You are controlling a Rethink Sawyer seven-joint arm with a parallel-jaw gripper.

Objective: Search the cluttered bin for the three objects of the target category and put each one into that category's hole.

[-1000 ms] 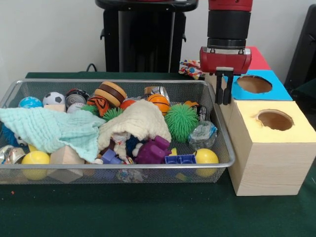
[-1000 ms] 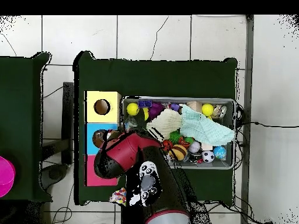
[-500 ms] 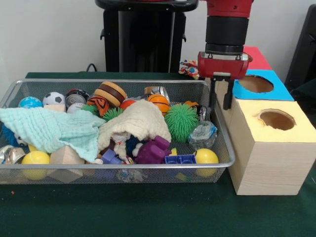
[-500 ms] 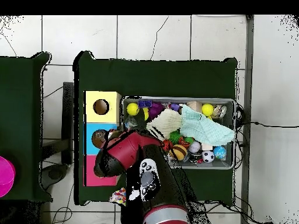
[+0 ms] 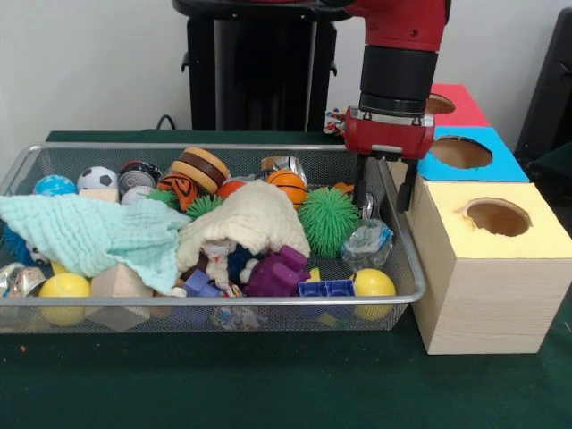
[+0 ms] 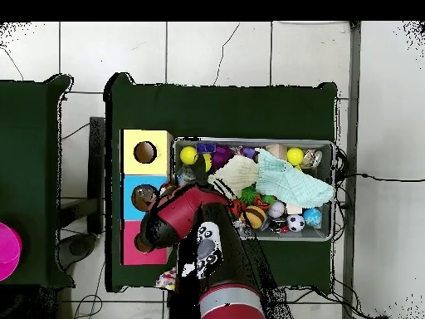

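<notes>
The red and black gripper (image 5: pixel 385 188) hangs at the wire mesh bin's (image 5: pixel 223 299) end nearest the boxes, its two black jaws spread apart with nothing between them, one on each side of the bin's end wall. It carries no object, so the robot looks to be between picks, either starting a search or heading into the bin for one.

The bin is full: a mint green cloth (image 5: pixel 98 234) and a cream cloth (image 5: pixel 255 217) lie over much of the heap, with a spiky green ball (image 5: pixel 327 220), an orange basketball (image 5: pixel 288 185), a soccer ball (image 5: pixel 96 178), several yellow balls (image 5: pixel 374 283), a purple plastic toy (image 5: pixel 277 271), blue blocks (image 5: pixel 326 288) and a brown and tan layered wooden piece (image 5: pixel 200 168) around them.

Beside the bin stand three boxes on the green bench (image 5: pixel 268 380): a yellow-topped wooden box (image 5: pixel 496 268), a blue-topped box (image 5: pixel 465 154) and a red-topped box (image 5: pixel 451 103), each with a round hole. Objects can be seen inside the blue-topped box's hole (though any deposits already made stay unknown), and the target category is not evident. Judging by the crowded bin, most or all of the work remains.
</notes>
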